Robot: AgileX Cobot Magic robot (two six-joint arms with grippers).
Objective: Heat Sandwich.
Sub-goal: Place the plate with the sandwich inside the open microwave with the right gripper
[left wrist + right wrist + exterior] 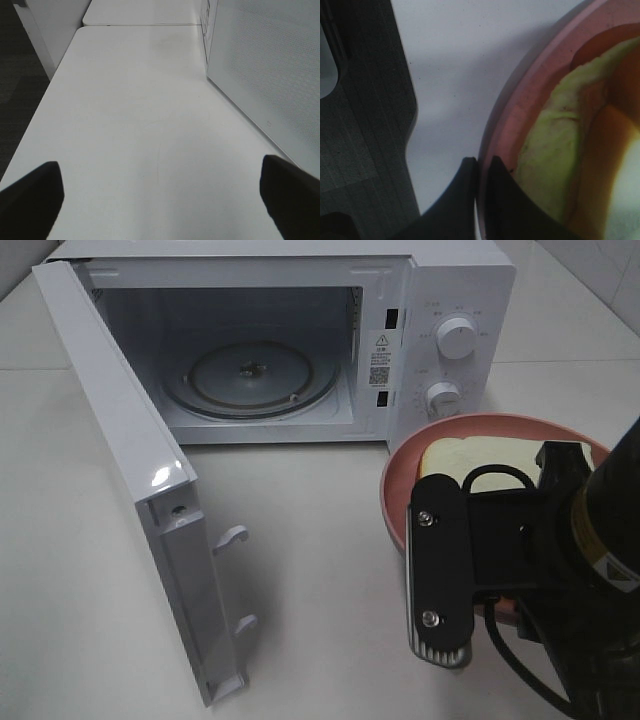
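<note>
The sandwich point(478, 454), pale yellow and white, lies in a round pink dish point(398, 478) to the right of the white microwave point(450, 290), in front of its knobs. My right gripper point(481, 197) is shut on the dish's rim point(512, 115), one finger on each side of it, with the sandwich point(545, 165) just inside. In the high view the black right arm point(520, 540) covers the dish's near half. My left gripper point(160, 200) is open and empty above bare table, beside the microwave door point(270, 70).
The microwave's door point(130, 470) stands swung wide to the left, its latch hooks point(232, 537) pointing right. Inside, the glass turntable point(250, 375) is bare. Two knobs point(456, 338) sit on the front panel. White table point(300, 540) lies between door and dish.
</note>
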